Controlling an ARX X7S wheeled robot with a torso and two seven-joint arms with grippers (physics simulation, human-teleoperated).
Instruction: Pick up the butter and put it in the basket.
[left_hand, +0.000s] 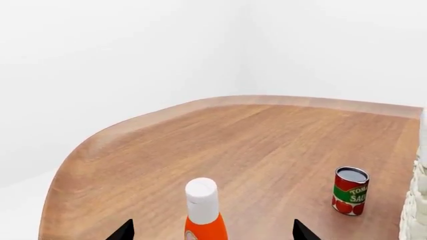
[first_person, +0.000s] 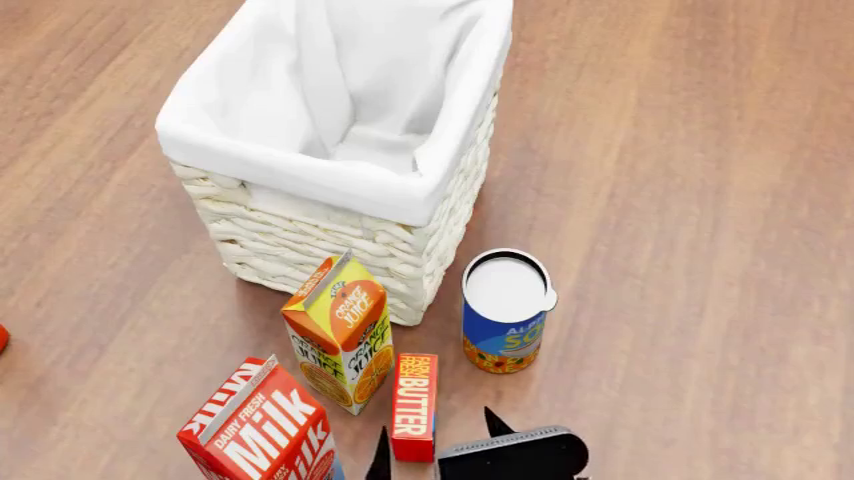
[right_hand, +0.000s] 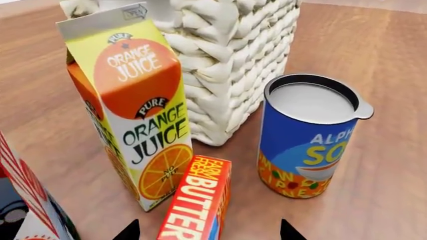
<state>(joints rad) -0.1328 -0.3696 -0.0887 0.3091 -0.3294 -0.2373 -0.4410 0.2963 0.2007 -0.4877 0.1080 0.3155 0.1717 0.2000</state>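
Hidden/cut off first: head view is only catching the top of the right gripper (first_person: 438, 440) at the frame's lower edge, arm out of frame. Milk carton (first_person: 260, 428) is getting clipped at the bottom there; in the right wrist view just a red-and-white sliver of it is showing at the edge. A small red sliver at the head view's left edge is too cropped to identify. Left gripper (left_hand: 212, 231) is showing only two dark fingertips; not appearing in the head view at all.

Butter (first_person: 414, 406) is lying flat on the wooden table (first_person: 694, 180), just beside the orange juice carton (first_person: 342, 330), in front of the basket (first_person: 340, 215). Right fingers are standing apart, one tip on each side of the butter's near end, not clamped on it. In the right wrist view the butter's near end is running off the frame, so can't tell whether the tips are touching the box.

Only the left wrist view is showing an orange bottle with a white cap (left_hand: 203, 210), sitting between the spread left fingertips with clear gaps either side, plus a tomato sauce can (left_hand: 350, 191) standing upright near a strip of basket weave.

Containers: basket liner is showing only folded white cloth inside, as far as the head view reaches. Blue soup can (first_person: 506, 311) is standing upright just beside the basket's corner, lid closed.
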